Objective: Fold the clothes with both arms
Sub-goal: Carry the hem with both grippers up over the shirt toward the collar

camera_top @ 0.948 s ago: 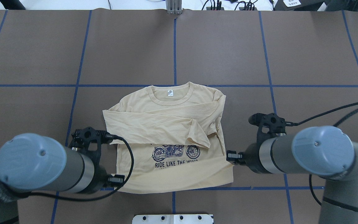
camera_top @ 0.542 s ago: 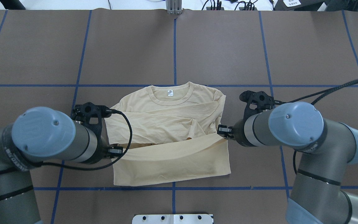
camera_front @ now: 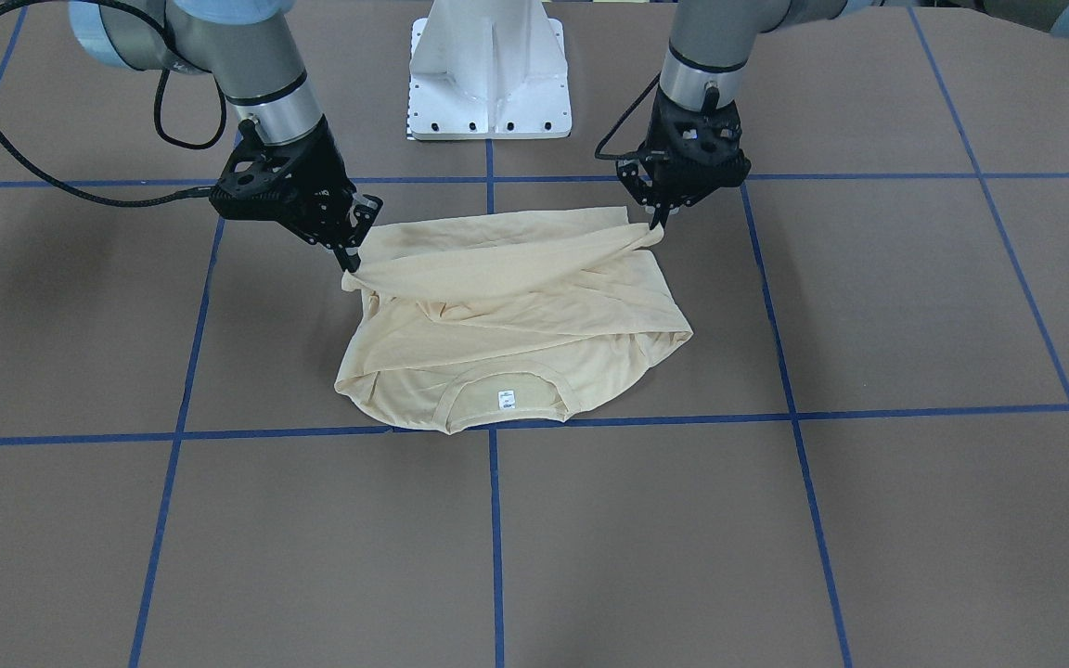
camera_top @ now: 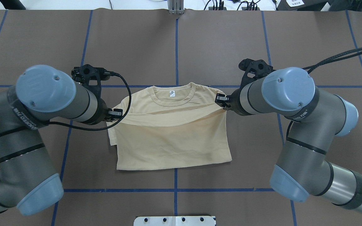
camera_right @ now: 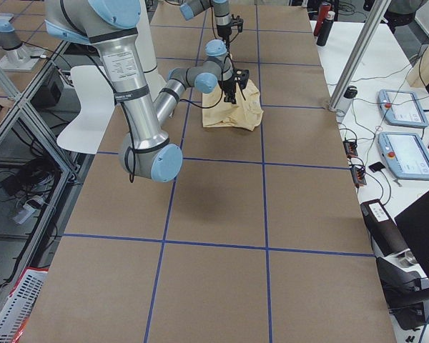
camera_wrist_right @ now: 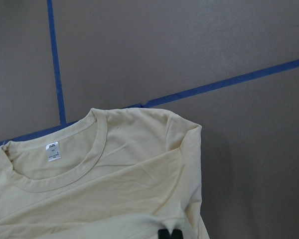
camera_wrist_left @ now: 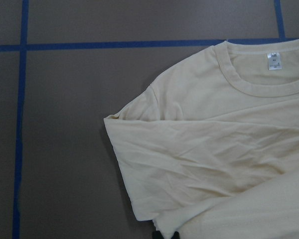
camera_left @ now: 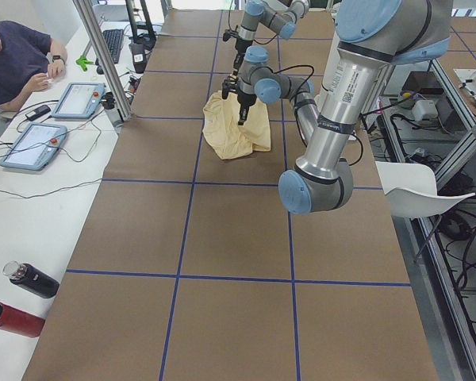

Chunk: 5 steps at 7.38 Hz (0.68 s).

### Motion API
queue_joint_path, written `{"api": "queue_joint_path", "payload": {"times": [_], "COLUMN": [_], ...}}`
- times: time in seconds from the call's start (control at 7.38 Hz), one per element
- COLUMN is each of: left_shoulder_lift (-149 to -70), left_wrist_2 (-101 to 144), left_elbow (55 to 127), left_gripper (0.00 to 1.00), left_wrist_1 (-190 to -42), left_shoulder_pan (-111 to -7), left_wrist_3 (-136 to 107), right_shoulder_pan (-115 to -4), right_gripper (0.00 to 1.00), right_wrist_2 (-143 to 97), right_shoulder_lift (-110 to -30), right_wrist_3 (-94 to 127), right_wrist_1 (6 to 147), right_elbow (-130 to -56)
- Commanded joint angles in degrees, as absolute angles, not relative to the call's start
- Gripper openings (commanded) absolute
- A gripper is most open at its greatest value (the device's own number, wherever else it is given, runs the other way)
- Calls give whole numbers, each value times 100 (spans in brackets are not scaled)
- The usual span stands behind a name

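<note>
Left claw (camera_front: pixel 656 224) — soft creased T-shirt (camera_front: pixel 516 315) (cream)

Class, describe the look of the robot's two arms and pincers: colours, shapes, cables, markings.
The left arm and right arm are silver-grey tubes with rounded light blue joint caps and black bands bearing small lettering. The left pincer and right pincer are black and two-fingered, each trailing a black cable.

Nothing reads clearly: the white neck label (camera_wrist_left: pixel 273 61) on the shirt (camera_top: pixel 171 141) bears print too small to make out, and the lettering on the left arm (camera_top: pixel 20 115) and right arm (camera_top: pixel 301 116) is blurred
</note>
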<state>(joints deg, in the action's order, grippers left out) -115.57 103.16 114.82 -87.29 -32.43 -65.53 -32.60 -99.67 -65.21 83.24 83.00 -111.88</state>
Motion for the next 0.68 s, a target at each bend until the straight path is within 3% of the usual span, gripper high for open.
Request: {"api": "queue_joint_path", "payload": {"times": [0.0, 0.27, 0.54], "left_shoulder_lift": [-11610, -11610, -11610], "left_wrist_2": [10153, 10125, 10125], "left_elbow": [10209, 10046, 10037], "left_gripper": [0, 0, 0], "left_wrist_1": [-9902, -9976, -9984], "left_shoulder_pan": [-3287, -3400, -3489], "left_wrist_3": [-6469, -6013, -5977], "right_shoulder_pan": [-3296, -3296, -3409], "right_gripper": [0, 0, 0], "right_wrist_2": [-9845, -9782, -9782], "right_shoulder_lift": [-6057, -5793, -5774], "right_wrist_3": [8192, 7981, 7797], "right_wrist_1": [8271, 8227, 8227], "right_elbow": [-10375, -9794, -9703]}}
